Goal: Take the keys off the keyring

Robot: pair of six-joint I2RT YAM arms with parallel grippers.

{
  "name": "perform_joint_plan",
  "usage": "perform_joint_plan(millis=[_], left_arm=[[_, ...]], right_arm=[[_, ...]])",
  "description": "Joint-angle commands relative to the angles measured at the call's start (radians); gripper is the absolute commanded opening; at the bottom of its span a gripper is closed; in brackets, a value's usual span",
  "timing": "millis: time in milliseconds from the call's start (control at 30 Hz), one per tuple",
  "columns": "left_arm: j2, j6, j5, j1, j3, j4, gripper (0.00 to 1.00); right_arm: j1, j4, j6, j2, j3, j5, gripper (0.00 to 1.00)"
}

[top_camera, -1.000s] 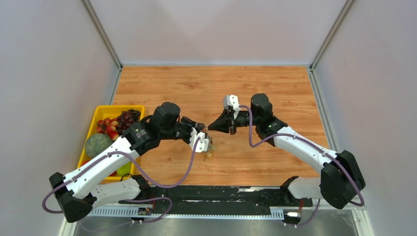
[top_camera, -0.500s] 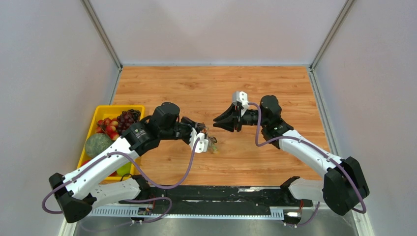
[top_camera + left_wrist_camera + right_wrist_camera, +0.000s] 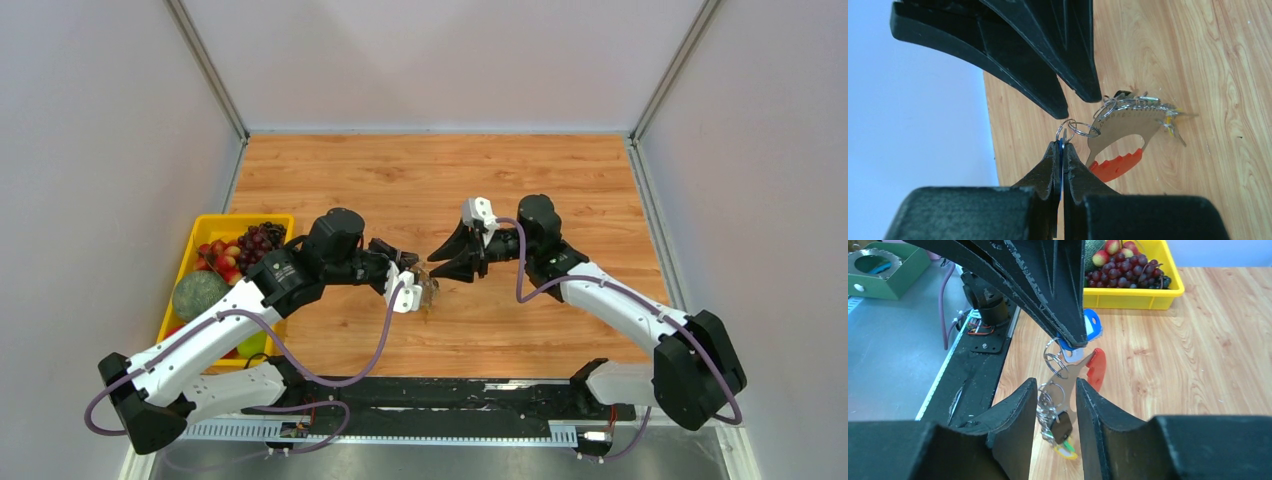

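Status: left tool [image 3: 1062, 146] is clamped shut on the blue-headed key [image 3: 1092, 324]. The keyring [image 3: 1122, 128] hangs from that key above the middle of the table [image 3: 400, 170], red clip [image 3: 1096, 367] off to one side. Right tool [image 3: 1055, 387] sits just right of it, fingers apart, tips just short of the rings near the blue key. No contact visible there. Yellow key head [image 3: 1066, 453] dangles lowest.

Step in hand looks like this: right tool takes hold of the ring side so the blue key can be worked off.

To do it well:
- Close on the flat metal plate or the small ring next to the blue key. The loose key cluster would likely swivel and slip.
- Bunch hangs free, so approach slow and square, or it swings out of the gap.
- Once gripped, left tool should hold firm while the right one twists along the split of the ring. A straight pull probably just drags the links taut.

Task looks early: blue and yellow keys both on the ring.
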Motion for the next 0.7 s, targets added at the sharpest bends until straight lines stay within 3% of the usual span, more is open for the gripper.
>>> perform_joint_plan(millis=[0, 433, 667], left_arm=[[-0.025, 0.020, 0.055, -0.002, 0.005, 0.042, 0.00], [-0.029, 0.012, 0.052, -0.001, 0.004, 0.049, 0.00], [-0.029, -0.003, 0.034, -0.002, -0.003, 0.060, 0.00]], right_arm=[[0.033, -0.034, -0.061, 0.028, 0.060, -0.037, 0.38], [0.044, -0.045, -0.062, 0.046, 0.075, 0.011, 0.38], [0.043, -0.065, -0.052, -0.071, 0.021, 0.191, 0.37]])
